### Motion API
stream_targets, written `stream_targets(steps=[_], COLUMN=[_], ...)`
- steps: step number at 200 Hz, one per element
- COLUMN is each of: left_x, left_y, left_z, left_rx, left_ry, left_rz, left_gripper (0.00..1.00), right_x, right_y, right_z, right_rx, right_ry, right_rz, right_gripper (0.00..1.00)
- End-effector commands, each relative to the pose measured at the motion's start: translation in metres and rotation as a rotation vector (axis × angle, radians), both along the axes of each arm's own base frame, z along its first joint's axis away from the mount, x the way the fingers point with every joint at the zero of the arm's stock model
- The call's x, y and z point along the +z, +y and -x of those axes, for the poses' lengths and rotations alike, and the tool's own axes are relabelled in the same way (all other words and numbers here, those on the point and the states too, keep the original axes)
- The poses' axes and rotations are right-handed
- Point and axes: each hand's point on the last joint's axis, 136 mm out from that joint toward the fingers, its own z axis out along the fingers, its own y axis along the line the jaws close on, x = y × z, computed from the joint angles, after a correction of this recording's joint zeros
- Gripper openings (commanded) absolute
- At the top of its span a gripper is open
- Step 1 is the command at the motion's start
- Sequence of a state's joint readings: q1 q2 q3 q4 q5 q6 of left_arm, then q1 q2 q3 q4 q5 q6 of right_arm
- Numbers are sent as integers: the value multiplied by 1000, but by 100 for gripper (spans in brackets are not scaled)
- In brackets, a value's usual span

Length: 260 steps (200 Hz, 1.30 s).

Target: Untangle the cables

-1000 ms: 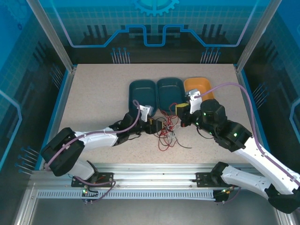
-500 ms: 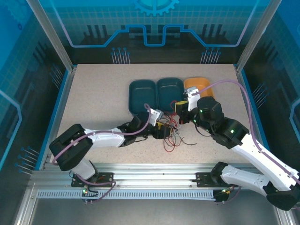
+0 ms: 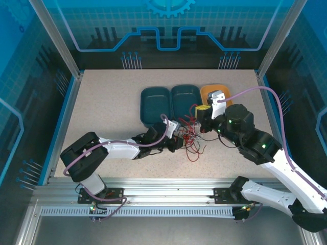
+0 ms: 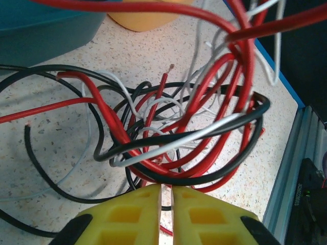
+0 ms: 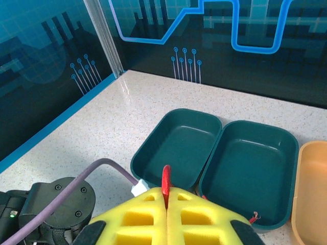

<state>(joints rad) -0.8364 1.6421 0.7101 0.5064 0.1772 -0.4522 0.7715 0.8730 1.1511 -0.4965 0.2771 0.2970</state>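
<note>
cables: knotted heap on surface, between both arms | left pincer: together at heap's 9 o'clock edge, any pinched strand unclear | right pincer: clamped on red cable, heap at its 7 o'clock | next pull probably runs 1 o'clock

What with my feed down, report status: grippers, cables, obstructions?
Left gripper shut against the cables, grip unclear. Right gripper shut on one red cable. Knot unresolved between them. Trays close behind.

Teal trays beside orange tray
</note>
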Motion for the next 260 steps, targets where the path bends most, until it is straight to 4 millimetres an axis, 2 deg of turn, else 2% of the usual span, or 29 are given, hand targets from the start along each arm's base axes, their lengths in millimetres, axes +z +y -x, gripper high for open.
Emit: stream_targets(steps=[1,19,43,64,87,102,111,135,167,204,234,260], left_x=[-2,1,16,35,52,57,60,63,50,44,33,20], left_y=[1,1,1,4,11,15,15,7,-9,-17,-21,-22], left_z=[5,8,13,18,20,20,21,20,6,-15,-17,-16], left_rx=[-11,-16,-33,-42,-31,-22,-25,-47,-42,43,33,20], left_ry=[-5,-4,-32,-84,-157,-201,-229,-294,-340,-369,-356,-338], left_rz=[1,11,60,102,117,101,89,29,-53,-91,-127,-152], left_gripper=[8,7,16,36,44,65,71,80,91,89,76,56], right_x=[39,44,38,33,27,24,21,19,18,16,18,26], right_y=[-6,-5,-9,-10,-10,-9,-7,-4,-1,-1,-3,-6], right_z=[5,8,9,11,12,12,11,11,13,16,18,20], right_rx=[4,18,6,3,1,5,7,17,30,41,40,37], right_ry=[-103,-111,-92,-73,-56,-48,-39,-27,-19,-4,-8,-23], right_rz=[-47,-54,-55,-65,-70,-73,-72,-79,-91,-99,-107,-114], right_gripper=[0,0,0,0,0,0,0,0,0,0,0,0])
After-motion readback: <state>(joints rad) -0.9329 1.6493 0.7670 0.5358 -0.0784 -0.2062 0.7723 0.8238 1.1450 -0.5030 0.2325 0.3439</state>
